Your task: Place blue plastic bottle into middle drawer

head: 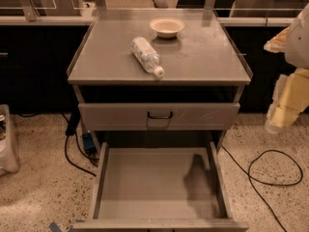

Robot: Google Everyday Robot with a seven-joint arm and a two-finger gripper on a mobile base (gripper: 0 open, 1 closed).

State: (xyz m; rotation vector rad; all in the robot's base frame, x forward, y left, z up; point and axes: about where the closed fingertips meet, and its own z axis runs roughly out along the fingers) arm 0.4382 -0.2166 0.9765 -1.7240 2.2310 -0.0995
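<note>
The blue plastic bottle (146,56) lies on its side on the grey cabinet top (203,57), white cap pointing toward the front edge. The middle drawer (145,187) is pulled out wide below and nothing lies on its flat grey floor. My gripper (284,108) hangs at the far right of the view, beside the cabinet and higher than its top. It is well to the right of the bottle and holds nothing that I can see.
A cream round bowl (167,27) stands behind the bottle on the cabinet top. The closed drawer front with a black handle (160,115) sits above the open drawer. Black cables (270,173) lie on the speckled floor to the right and left. A bin (7,144) stands at far left.
</note>
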